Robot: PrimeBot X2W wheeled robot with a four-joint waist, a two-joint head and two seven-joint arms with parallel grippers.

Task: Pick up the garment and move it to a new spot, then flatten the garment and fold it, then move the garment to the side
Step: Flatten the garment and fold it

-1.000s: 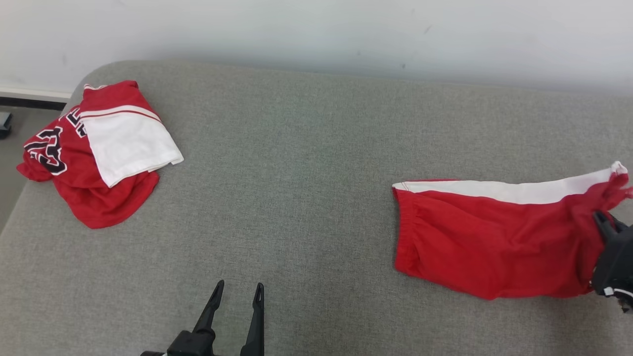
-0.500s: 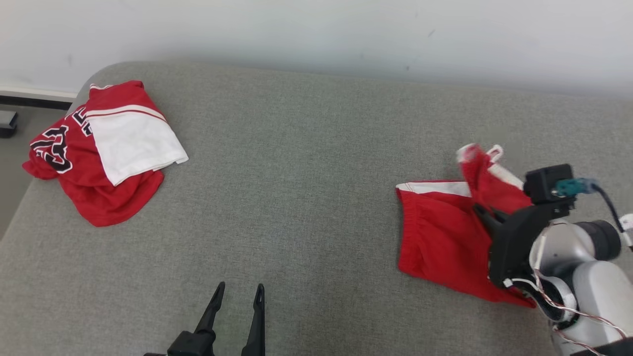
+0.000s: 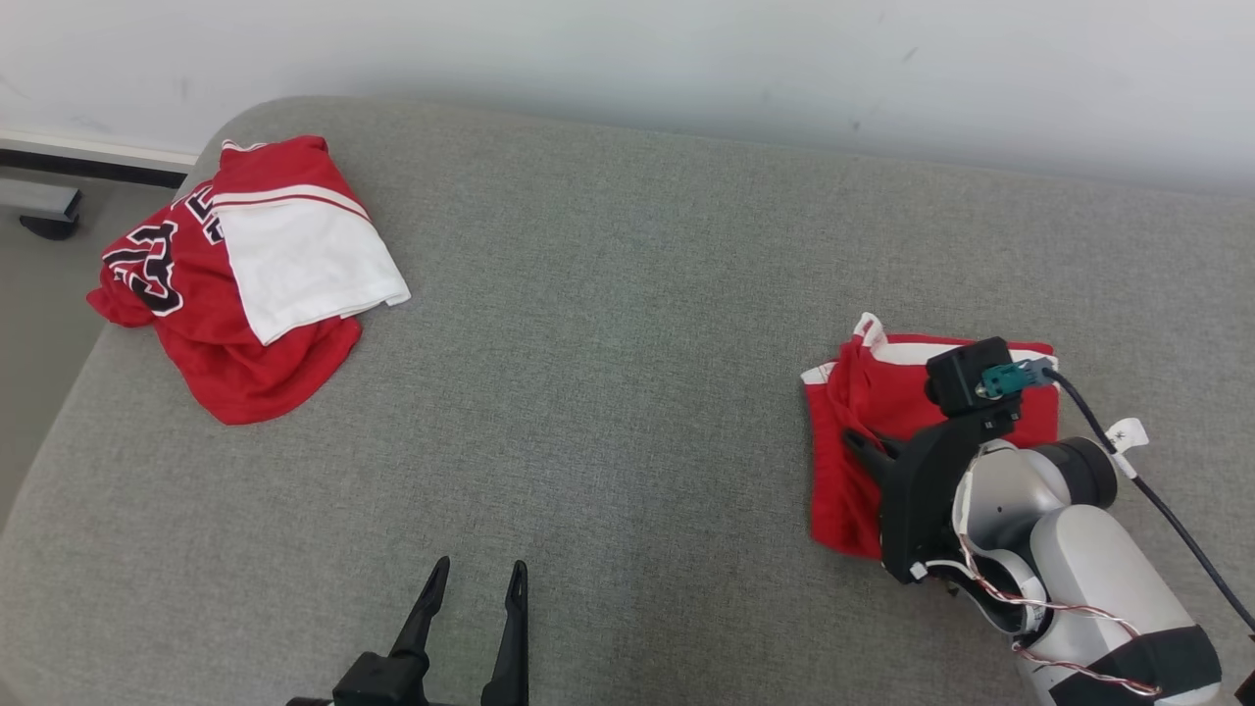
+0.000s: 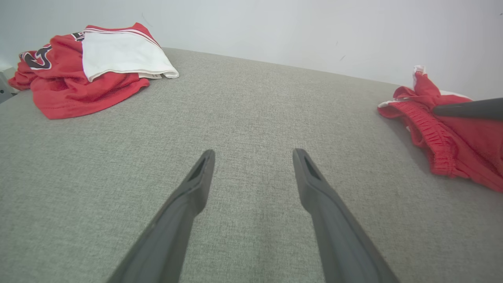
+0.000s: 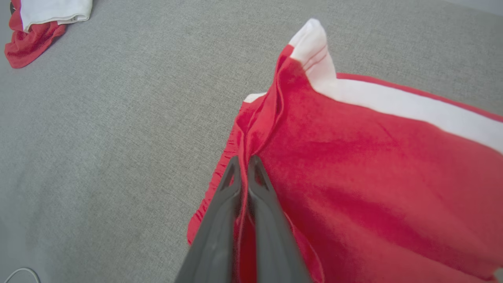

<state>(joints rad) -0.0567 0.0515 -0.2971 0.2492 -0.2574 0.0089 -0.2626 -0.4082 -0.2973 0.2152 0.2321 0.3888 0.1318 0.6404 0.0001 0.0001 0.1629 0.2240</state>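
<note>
I am looking down at a wide grey cushion (image 3: 608, 343) that meets a plain pale wall (image 3: 627, 49) at the back. The red shorts (image 3: 878, 402) with a white side stripe lie on the right-hand part of the cushion, well away from the front edge, doubled over on themselves into a compact, roughly square shape. The gathered waistband faces the middle of the cushion, and one white-tipped corner stands up at the back. My right gripper (image 5: 244, 162) reaches into the shorts from the near right. Its two dark fingers are pressed almost together, with a ridge of red cloth pinched between them near the waistband end, and the cloth puckers into a fold just beyond the tips. The pale forearm (image 3: 1098, 559) behind it covers part of the near side of the shorts. My left gripper (image 4: 253, 153) sits low at the front middle of the cushion, pointing away from me. Its fingers are spread wide apart with nothing between them but bare grey fabric, and it touches no clothing. Far off at the back left corner of the cushion lies a crumpled red and white jersey (image 3: 265, 275) with black lettering, well apart from the shorts and from both grippers.
</note>
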